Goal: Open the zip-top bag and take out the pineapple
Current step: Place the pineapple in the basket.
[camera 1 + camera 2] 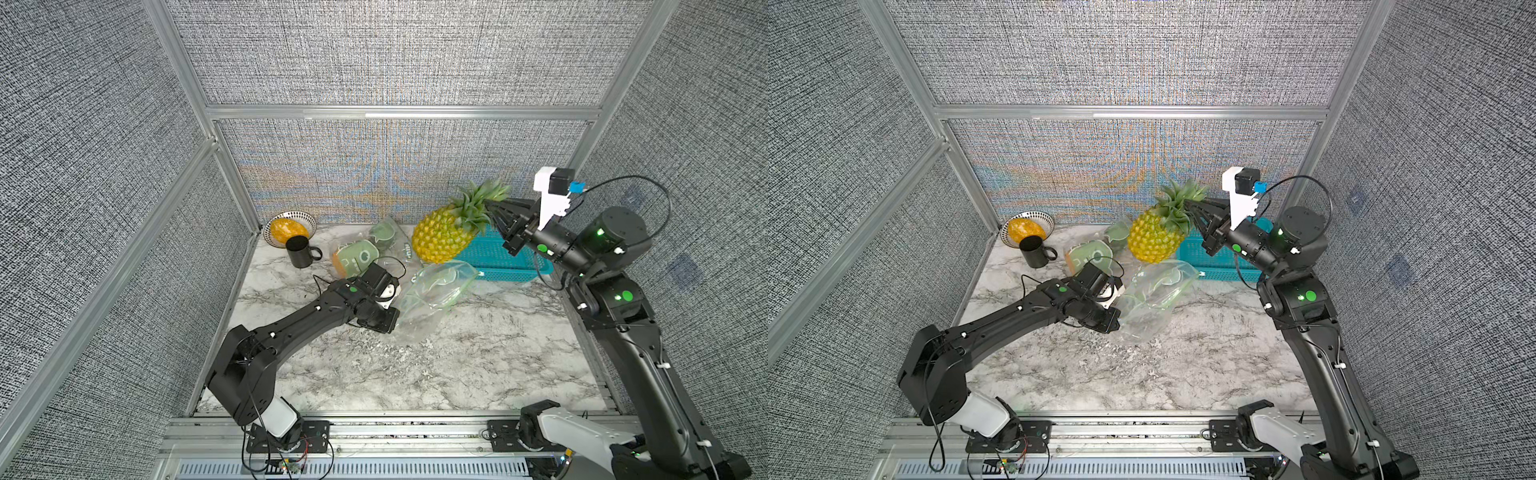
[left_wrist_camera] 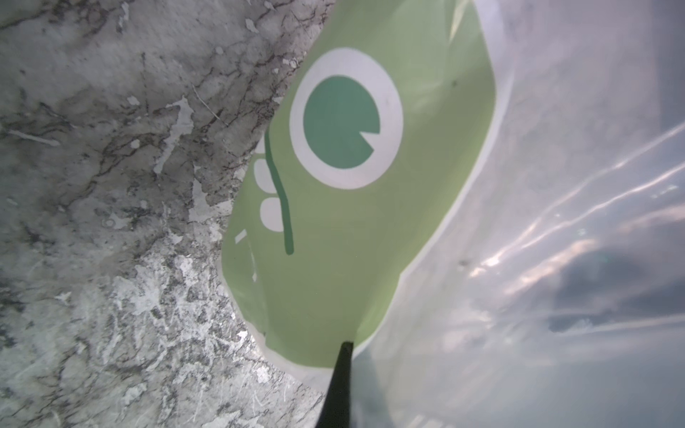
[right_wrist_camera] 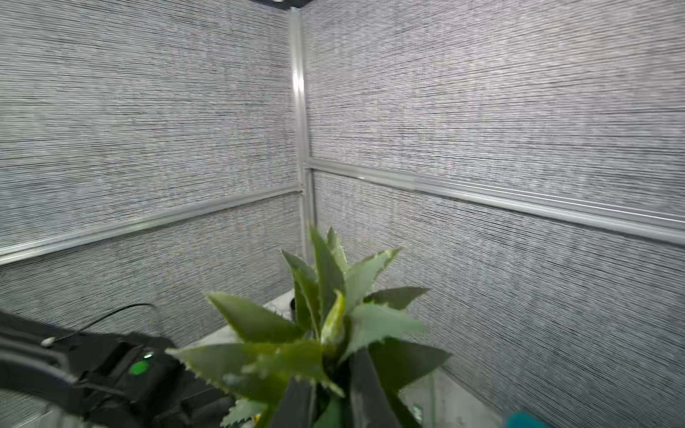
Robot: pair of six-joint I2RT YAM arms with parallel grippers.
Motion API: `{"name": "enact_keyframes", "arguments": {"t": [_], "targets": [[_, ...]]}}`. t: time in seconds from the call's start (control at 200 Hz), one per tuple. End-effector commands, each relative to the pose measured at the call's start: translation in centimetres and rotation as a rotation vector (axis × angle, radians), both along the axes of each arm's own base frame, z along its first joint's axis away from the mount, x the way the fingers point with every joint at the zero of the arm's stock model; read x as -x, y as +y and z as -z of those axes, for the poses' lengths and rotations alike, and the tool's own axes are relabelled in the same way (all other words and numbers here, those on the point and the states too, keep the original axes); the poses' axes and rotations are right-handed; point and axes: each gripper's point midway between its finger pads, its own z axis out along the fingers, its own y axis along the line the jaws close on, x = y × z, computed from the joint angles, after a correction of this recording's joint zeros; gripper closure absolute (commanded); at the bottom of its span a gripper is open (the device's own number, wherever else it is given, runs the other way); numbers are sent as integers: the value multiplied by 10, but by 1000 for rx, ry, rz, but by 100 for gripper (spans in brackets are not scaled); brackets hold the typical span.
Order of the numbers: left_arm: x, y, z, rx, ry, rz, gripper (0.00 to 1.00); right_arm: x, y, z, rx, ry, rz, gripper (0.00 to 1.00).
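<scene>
Over the far right of the bench: the pineapple (image 1: 442, 239) hangs tilted in the air, clear of the bag, with its crown toward the right arm and its body above the near-left edge of the teal basket (image 1: 511, 266).
Right gripper (image 1: 492, 208): clenched on the crown leaves. The right wrist view shows both fingers buried among them.
Left gripper (image 2: 339, 381): pinched tight on the film of the zip-top bag (image 1: 432, 295) at its near-left end, as the left wrist view shows.
Bag: it lies crumpled on the bench (image 1: 415, 374) between the two arms. It is see-through with a green cartoon print, and nothing solid shows inside. The end pointing toward the basket looks open.
Done: the opening and the extraction look complete, since the fruit and the bag are apart.
Left: by my reading, only setting the pineapple down, perhaps in the basket or on bare bench, and letting go of the bag.
Risk: the hold is on the leaves alone, so the fruit could swing or slip on the way down.
Bystanders: another printed bag (image 1: 357, 257), a black mug (image 1: 300, 251) and a bowl (image 1: 272, 222) sit at the far left, untouched.
</scene>
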Motion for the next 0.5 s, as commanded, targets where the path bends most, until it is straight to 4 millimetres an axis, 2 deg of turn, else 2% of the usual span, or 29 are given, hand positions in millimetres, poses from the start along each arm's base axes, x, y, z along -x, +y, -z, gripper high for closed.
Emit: {"name": "enact_keyframes", "arguments": {"t": [0.0,0.175,0.355,0.496], "targets": [[5,7,3,-20,4,2,100,-27,-44,-15,-19,-79,312,100],[7,13,-2,-17,-19,-11,100,-63,-72,15,53,-17,499,100],[8,20,-4,-28,-45,-23,100,-95,-98,47,108,53,599,100],[10,23,-1,-37,-46,-22,100,-115,-115,73,123,113,609,100]]}}
